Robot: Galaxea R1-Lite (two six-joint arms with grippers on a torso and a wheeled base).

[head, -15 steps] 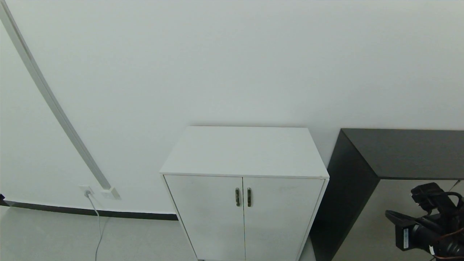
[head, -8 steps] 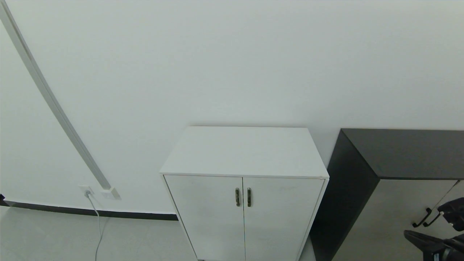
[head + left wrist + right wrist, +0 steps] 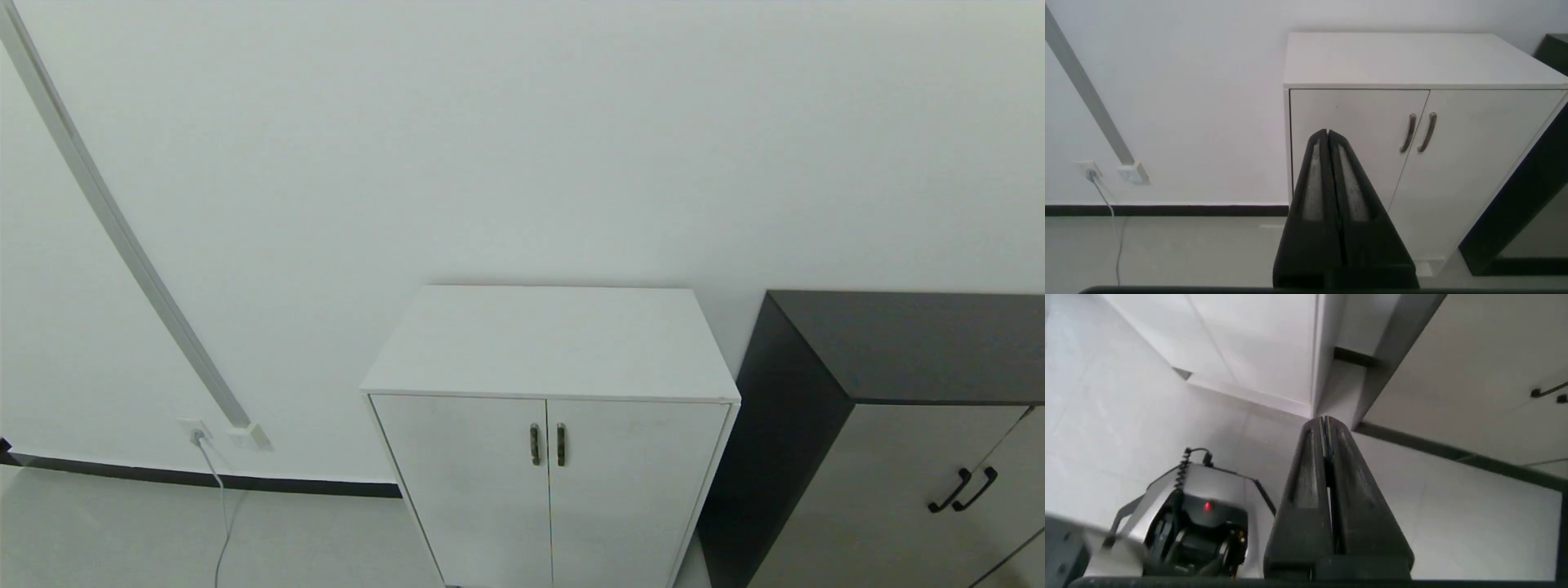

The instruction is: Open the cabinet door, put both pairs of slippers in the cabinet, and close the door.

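Note:
A white two-door cabinet point(image 3: 555, 425) stands against the wall, both doors closed, with two dark handles point(image 3: 548, 444) at the middle seam. In the left wrist view my left gripper point(image 3: 1328, 139) is shut with nothing in it, held some way in front of the cabinet's left door point(image 3: 1351, 139). The cabinet handles point(image 3: 1418, 132) lie beside it, farther off. In the right wrist view my right gripper point(image 3: 1325, 425) is shut and empty, high above the pale floor near the white cabinet's bottom corner point(image 3: 1319, 396).
A dark cabinet point(image 3: 882, 425) with black handles point(image 3: 963, 488) stands close to the white one's right side. A wall socket and a hanging cable point(image 3: 216, 498) are at the left. A slanted wall duct point(image 3: 106, 212) runs above it. Bare floor point(image 3: 1167, 245) lies before the cabinet.
My right arm, seen at the lower right of the head view a second ago, has moved out of that view, uncovering the dark cabinet's handles. The cabinet stays closed.

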